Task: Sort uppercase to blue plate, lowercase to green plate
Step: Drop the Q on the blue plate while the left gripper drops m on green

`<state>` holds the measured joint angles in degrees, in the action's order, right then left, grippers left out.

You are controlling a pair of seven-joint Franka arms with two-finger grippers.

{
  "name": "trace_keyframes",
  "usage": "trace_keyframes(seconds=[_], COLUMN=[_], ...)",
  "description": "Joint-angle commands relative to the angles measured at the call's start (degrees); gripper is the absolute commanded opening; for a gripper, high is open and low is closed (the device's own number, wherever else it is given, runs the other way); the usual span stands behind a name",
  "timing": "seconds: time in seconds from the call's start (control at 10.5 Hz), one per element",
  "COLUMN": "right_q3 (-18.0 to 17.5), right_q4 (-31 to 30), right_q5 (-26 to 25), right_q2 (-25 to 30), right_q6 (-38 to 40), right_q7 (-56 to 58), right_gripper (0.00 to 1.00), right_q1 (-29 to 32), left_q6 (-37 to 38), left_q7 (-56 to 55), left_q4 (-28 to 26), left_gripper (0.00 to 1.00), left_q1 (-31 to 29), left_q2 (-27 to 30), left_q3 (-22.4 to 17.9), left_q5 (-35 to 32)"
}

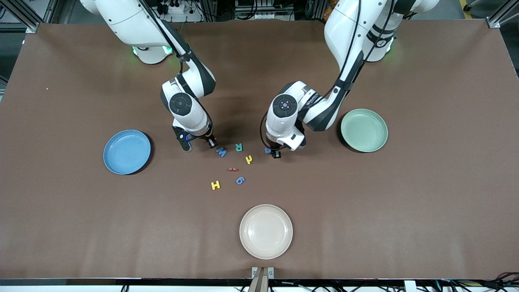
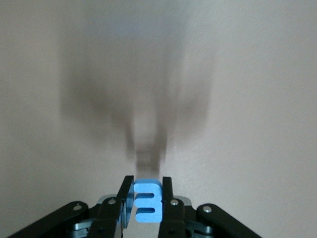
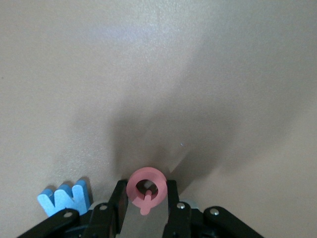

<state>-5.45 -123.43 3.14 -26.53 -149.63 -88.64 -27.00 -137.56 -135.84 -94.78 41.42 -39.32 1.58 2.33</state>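
Though flat foam, ring-shaped red Q [image 3: 146, 188] between right pincer [image 3: 147, 198] fingers.

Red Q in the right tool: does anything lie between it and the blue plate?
Nothing visible does. The right tool grips the red Q beside the blue W; the table toward the blue plate is bare, and the other letters lie toward the left arm's end.

Brown table [image 1: 405, 211] with blue plate [image 1: 127, 152], green plate [image 1: 364, 130], cream plate [image 1: 266, 231], scattered foam letters [image 1: 215, 185].
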Motion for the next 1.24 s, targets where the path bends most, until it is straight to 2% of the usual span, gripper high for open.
trace_keyframes(seconds=[0.0,0.29,0.57,0.86,1.15], right_q3=[0.2,0.2,0.2,0.2,0.2], right_q4=[-0.7,-0.3,-0.3,-0.4,-0.4], right_q5=[-3.9,-10.2,-11.7,-16.8,-21.1], right_q2=[3.2,8.1,10.2,9.6,9.4], right_q6=[1.8,10.4,17.6,19.9,20.1], right_q7=[-0.9,0.9,7.8,14.6,23.7], right_gripper=[0.00,0.00,0.00,0.00,0.00], right_q1=[1.1,5.5,12.2,21.4,29.3], left_q6=[1.3,1.3,1.3,1.3,1.1], left_q7=[8.1,20.6,36.6,54.3,65.7], left_q4=[-8.3,-17.5,-28.2,-38.6,-43.5], left_gripper=[0.00,0.00,0.00,0.00,0.00], left_q1=[-2.9,-8.9,-17.4,-26.8,-32.2], left_q2=[7.5,14.2,22.7,29.8,31.3], left_q3=[-0.3,-0.2,0.2,1.1,1.1], left_q5=[0.4,0.3,0.3,0.2,-1.1])
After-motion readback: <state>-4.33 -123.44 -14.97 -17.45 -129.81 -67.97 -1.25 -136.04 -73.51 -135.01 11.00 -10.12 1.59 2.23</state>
